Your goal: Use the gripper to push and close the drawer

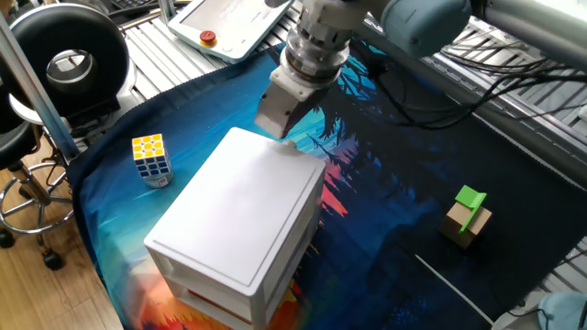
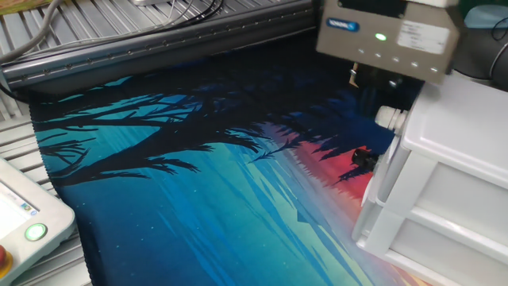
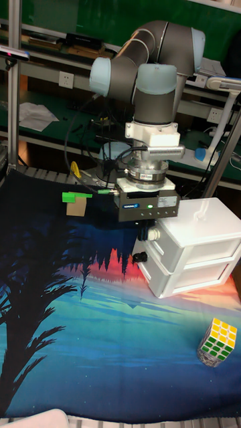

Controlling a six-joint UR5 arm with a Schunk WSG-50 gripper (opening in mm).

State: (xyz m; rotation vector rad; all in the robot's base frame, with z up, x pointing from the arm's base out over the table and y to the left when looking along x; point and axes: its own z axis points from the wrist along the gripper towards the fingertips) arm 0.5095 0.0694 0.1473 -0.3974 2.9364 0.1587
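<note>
The white cabinet (image 1: 240,215) stands on the printed cloth. Its topmost drawer (image 2: 389,117) sits pushed in, flush with the fronts below, and its small knob (image 3: 154,235) pokes out at the end facing the arm. My gripper (image 1: 282,137) hangs just above and in front of that knob, apart from it. The boxy grey body with its green light fills the top of the other fixed view, where the gripper (image 2: 381,83) shows dark fingers that look shut with nothing between them. In the tall fixed view the gripper (image 3: 143,235) is above the knob.
A Rubik's cube (image 1: 151,159) stands left of the cabinet. A green-and-wood block (image 1: 469,215) sits at the right of the cloth. A teach pendant (image 1: 225,27) lies at the back, left of the arm, and black cables (image 1: 431,101) trail across the back.
</note>
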